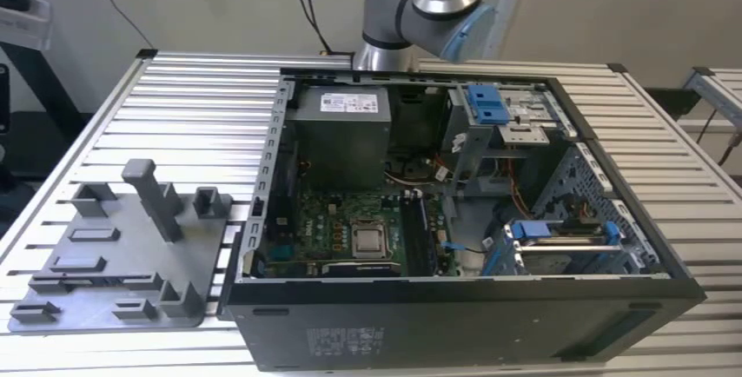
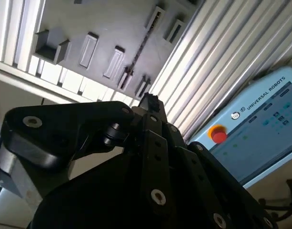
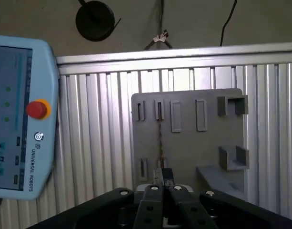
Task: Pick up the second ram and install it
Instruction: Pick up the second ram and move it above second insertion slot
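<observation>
The second ram (image 3: 160, 138) is a thin dark strip seen edge-on, standing in slots of the grey fixture plate (image 3: 193, 143); in the second wrist view the ram (image 2: 141, 47) runs between two slot holders. In both wrist views my gripper (image 3: 163, 174) hangs well above the fixture, roughly in line with the ram's near end and apart from it. Its fingertips (image 2: 148, 101) are pressed together with nothing between them. The same fixture plate (image 1: 116, 255) lies at the exterior view's left, beside the open computer case (image 1: 464, 221).
The arm (image 1: 423, 3) rises behind the case. Inside the case lie the green motherboard (image 1: 347, 221), a grey power supply (image 1: 339, 134) and blue drive brackets (image 1: 487, 103). A tall grey post (image 1: 151, 196) stands on the fixture. A teach pendant (image 3: 22, 114) lies on the slatted table (image 1: 197, 116).
</observation>
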Motion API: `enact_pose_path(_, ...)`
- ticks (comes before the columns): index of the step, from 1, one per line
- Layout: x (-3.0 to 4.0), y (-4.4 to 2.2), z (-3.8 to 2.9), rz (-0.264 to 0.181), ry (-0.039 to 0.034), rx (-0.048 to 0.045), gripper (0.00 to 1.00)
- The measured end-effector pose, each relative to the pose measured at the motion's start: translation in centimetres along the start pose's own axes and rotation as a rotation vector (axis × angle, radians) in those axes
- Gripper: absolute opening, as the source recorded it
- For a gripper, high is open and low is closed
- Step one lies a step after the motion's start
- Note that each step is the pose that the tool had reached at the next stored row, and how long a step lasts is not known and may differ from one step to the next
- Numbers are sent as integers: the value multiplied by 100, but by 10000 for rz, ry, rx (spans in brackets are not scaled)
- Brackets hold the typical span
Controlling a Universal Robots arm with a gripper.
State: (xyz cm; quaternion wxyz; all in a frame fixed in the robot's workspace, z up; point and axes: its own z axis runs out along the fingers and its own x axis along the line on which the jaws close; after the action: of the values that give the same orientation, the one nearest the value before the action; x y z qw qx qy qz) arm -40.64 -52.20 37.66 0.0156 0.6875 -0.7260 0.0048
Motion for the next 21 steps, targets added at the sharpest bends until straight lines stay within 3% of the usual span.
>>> enact_pose_path(2, 1, 14, 10, -84, -1, 58, 11)
enact_pose_path(6, 2, 46, 33, -167, -15, 313, 11)
enact_pose_path(8, 3, 54, 46, -190, -80, 362, 11)
enact_pose_path(9, 3, 56, 51, -202, -156, 367, 11)
enact_pose_path(12, 2, 59, 63, -230, -517, 356, 11)
enact_pose_path(13, 2, 59, 65, -232, -575, 343, 11)
enact_pose_path(17, 1, 59, 66, -273, -574, 183, 11)
enact_pose_path(21, 2, 59, 64, -287, -572, 177, 11)
